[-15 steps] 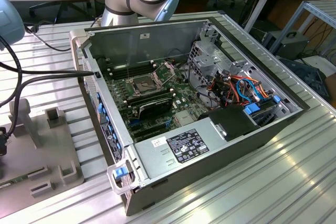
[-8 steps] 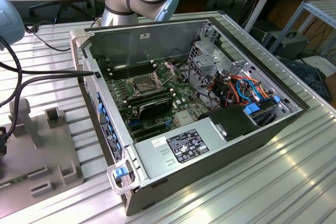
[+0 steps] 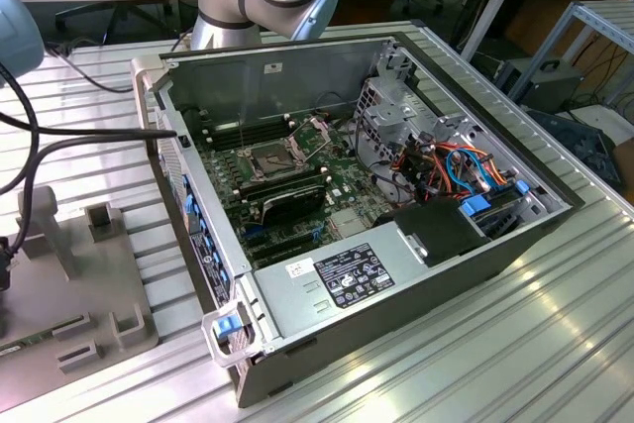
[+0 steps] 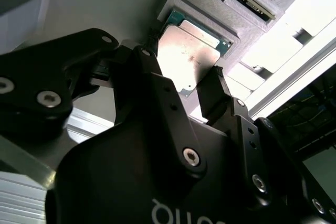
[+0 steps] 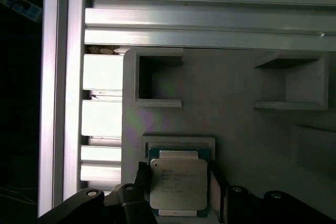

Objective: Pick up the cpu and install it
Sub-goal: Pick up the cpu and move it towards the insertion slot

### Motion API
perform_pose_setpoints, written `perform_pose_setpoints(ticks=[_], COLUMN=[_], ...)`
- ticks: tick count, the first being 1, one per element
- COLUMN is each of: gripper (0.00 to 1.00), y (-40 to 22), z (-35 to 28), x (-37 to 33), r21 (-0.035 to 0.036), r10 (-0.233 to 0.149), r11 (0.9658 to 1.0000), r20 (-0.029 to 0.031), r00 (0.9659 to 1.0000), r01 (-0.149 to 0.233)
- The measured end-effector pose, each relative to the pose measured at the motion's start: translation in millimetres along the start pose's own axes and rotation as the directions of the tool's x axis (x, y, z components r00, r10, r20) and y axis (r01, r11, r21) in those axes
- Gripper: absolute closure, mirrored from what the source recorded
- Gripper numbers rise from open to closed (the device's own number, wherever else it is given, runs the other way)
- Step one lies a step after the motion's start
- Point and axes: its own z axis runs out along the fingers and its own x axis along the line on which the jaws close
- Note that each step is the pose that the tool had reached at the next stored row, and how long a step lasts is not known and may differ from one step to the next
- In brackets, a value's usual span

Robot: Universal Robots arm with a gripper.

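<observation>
- The cpu (image 5: 177,183) lies flat, silvery face up, in a shallow square nest of the grey holder (image 5: 236,119).
- The gripper (image 4: 181,74) hangs right over that nest in both wrist views.
- Its fingers (image 4: 149,64) stand apart, one on each side of the cpu; I cannot tell whether they touch it.
- In the exterior view the open case (image 3: 277,76) sits beside the holder, with its socket (image 3: 272,158) uncovered.
</observation>
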Motion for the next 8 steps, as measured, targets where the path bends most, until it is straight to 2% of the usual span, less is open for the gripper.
perform_pose_setpoints(ticks=[8], gripper=[0.45], y=[0.2], z=[-11.3], x=[0.3], r21=[-0.0001], r10=[0.000], r11=[1.0000], r20=[0.0001], r00=[1.0000], r01=[0.000])
